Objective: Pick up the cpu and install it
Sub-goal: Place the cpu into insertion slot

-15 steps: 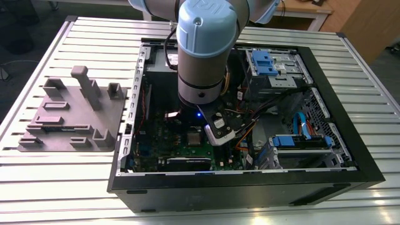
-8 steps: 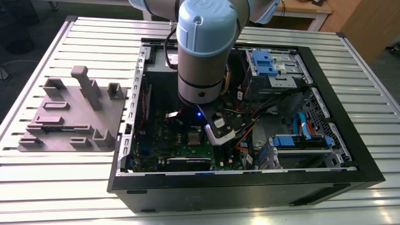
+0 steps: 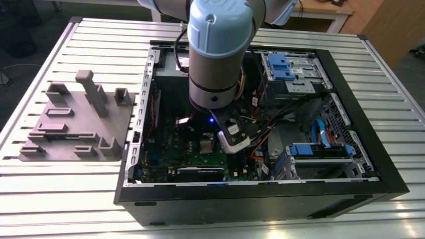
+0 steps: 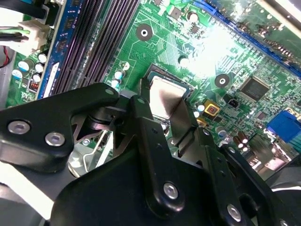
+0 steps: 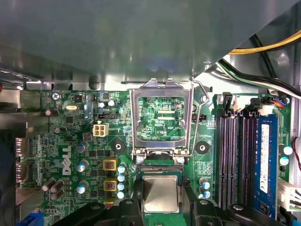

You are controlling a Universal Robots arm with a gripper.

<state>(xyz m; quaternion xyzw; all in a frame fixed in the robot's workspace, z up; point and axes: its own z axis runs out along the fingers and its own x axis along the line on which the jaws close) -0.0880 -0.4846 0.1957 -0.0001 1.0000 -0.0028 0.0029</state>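
My arm (image 3: 212, 64): thick round tube, silver-grey, pale blue cap (image 3: 219, 22) at joint. My pincer (image 4: 164, 110): matte black, flat angular plates, silver round screws (image 4: 170, 189). Small blue light (image 3: 211, 120) at wrist.

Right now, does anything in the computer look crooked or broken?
Nothing looks broken. The cpu lines up square with its socket, and the metal frame beside it is flipped open.

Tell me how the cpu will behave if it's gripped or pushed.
The cpu looks like a thin, flat, metal-topped square: probably stiff, light, and not apt to roll. Its smooth silvery top and thin edges suggest a slippery, narrow hold. It lies in the socket, so a sideways push would likely jam rather than slide it.
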